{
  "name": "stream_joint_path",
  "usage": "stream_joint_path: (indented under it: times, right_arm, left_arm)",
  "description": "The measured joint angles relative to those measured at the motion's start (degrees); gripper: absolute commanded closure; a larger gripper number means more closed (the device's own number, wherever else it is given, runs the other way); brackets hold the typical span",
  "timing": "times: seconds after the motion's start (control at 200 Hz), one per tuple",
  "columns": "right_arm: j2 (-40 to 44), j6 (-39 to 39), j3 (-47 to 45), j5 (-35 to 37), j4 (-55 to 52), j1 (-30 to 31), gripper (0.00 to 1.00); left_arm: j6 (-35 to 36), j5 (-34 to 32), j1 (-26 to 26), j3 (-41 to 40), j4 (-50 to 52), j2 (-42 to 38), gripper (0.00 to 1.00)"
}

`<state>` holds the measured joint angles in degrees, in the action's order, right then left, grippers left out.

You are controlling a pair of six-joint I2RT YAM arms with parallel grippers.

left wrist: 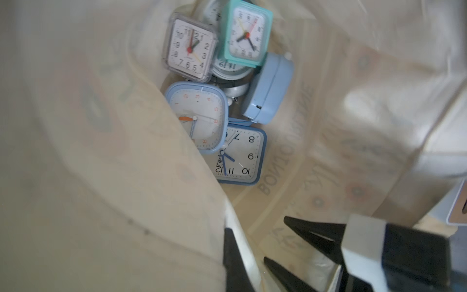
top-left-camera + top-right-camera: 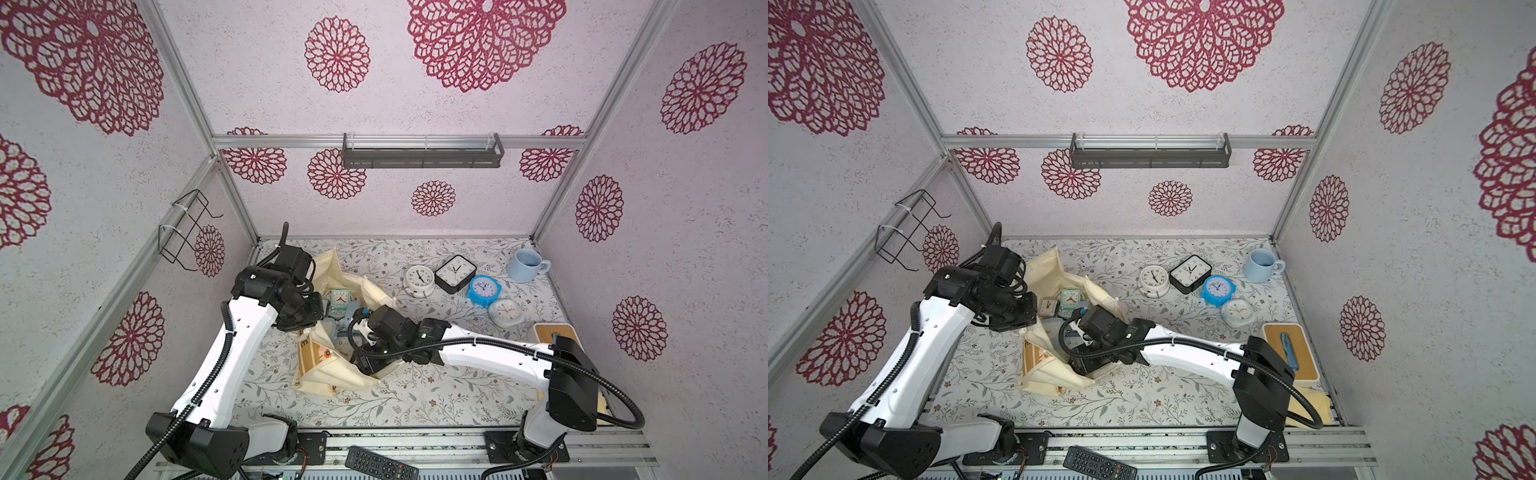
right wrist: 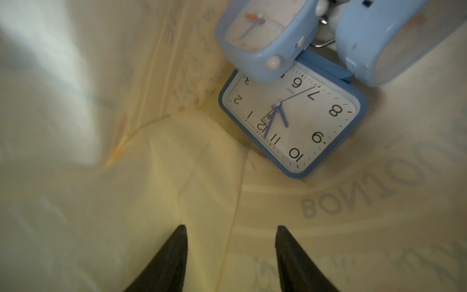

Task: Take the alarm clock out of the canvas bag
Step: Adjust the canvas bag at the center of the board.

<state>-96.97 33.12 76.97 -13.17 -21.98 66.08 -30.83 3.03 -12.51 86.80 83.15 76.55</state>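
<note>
This is a robot test cell dressed as a home corner. Bare aluminium frame posts point(image 2: 180, 83) hold panels of pale wallpaper with crimson flower medallions point(image 2: 337, 54). A leaf-printed cloth covers the tabletop point(image 2: 415, 399). Two white-and-black robot arms point(image 2: 232, 353) stand bolted to a slotted metal rail point(image 2: 415, 446), near a black remote control point(image 2: 382, 463).

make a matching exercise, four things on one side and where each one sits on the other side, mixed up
Things:
1. mug
2. black clock
3. mint clock
4. remote

Places:
A. inside the canvas bag
B. on the metal rail in front of the table
C. at the table's far right corner
D. on the table beside the white round clock

Pairs: 1-C, 2-D, 3-A, 4-B
</note>
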Motion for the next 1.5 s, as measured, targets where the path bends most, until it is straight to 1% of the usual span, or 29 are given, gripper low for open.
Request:
stream_joint_path:
  times: [0.05, 0.135, 0.21, 0.315, 0.365, 0.42, 0.49, 0.665, 0.745, 0.821, 0.936, 1.156, 1.216, 1.256, 1.381, 1.466, 1.501]
  right_arm:
    - [-2.16, 0.11, 2.14, 0.37, -0.46, 0.52, 0.37]
    - [-7.02, 0.07, 6.43, 0.94, -2.25, 0.96, 0.35]
    - [-11.32, -0.07, 9.22, 1.49, -3.8, 0.98, 0.33]
    - [-14.82, -0.07, 10.71, 2.97, -5.57, 0.85, 0.31]
    - [-15.08, 0.04, 10.64, 3.87, -6.01, 0.52, 0.3]
    - [-14.97, 0.44, 10.67, 4.44, -6.08, 0.2, 0.3]
    - [-14.51, 1.14, 10.47, 5.07, -5.46, -0.42, 0.3]
    - [-12.63, 2.89, 9.4, 6.62, -2.89, -2.36, 0.29]
    - [-11.69, 3.06, 9.4, 7.48, -1.81, -2.69, 0.29]
    - [-10.99, 3.21, 9.4, 8.28, -0.72, -2.73, 0.29]
    - [-10.27, 3.76, 9.35, 9.73, 1.07, -2.78, 0.29]
    - [-9.31, 4.46, 8.74, 11.34, 3.39, -3.78, 0.29]
    - [-9.31, 4.44, 8.74, 11.5, 3.74, -4.09, 0.29]
    - [-9.31, 4.44, 8.74, 11.58, 3.93, -4.26, 0.29]
    - [-9.31, 4.74, 8.7, 12.2, 4.15, -4.7, 0.29]
    - [-9.31, 6.08, 8.15, 13.05, 4.68, -5.01, 0.29]
    - [-9.29, 6.99, 7.56, 13.2, 5.29, -5.25, 0.29]
  left_arm:
    - [-0.9, 0.07, 1.38, 2.1, 0.37, 1.86, 1.0]
    - [-2.27, 0.61, 2.19, 5.44, 0.28, 4.7, 0.99]
    - [-3.74, 1.66, 2.16, 7.91, 0.15, 6.8, 0.85]
    - [-5.95, 2.78, 2.1, 9.33, -1.25, 7.54, 0.53]
    - [-6.54, 2.91, 2.1, 9.7, -1.18, 7.28, 0.43]
    - [-7.37, 2.84, 2.12, 10.1, -0.76, 6.84, 0.34]
    - [-8.17, 2.67, 2.12, 11.54, 1.14, 6.23, 0.28]
    - [-10.43, 2.47, 2.1, 17.64, 6.86, 3.5, 0.22]
    - [-11.72, 3.63, 2.12, 18.23, 7.82, 1.42, 0.19]
    - [-13.62, 6.08, 2.05, 16.76, 8.48, -1.01, 0.19]
    - [-17.07, 9.49, 1.03, 11.63, 9.73, -3.96, 0.19]
    - [-21.14, 11.93, -1.55, 4.46, 10.34, -3.85, 0.19]
    - [-21.77, 12.17, -1.84, 2.67, 10.45, -3.85, 0.22]
    - [-22.43, 12.39, -1.95, 1.25, 10.47, -3.89, 0.27]
    - [-24.13, 12.79, -2.25, -4.61, 10.19, -4.68, 0.61]
    - [-25.99, 12.76, -3.96, -9.27, 9.16, -6.38, 0.81]
    - [-26.88, 12.7, -5.16, -11.08, 8.7, -7.37, 0.87]
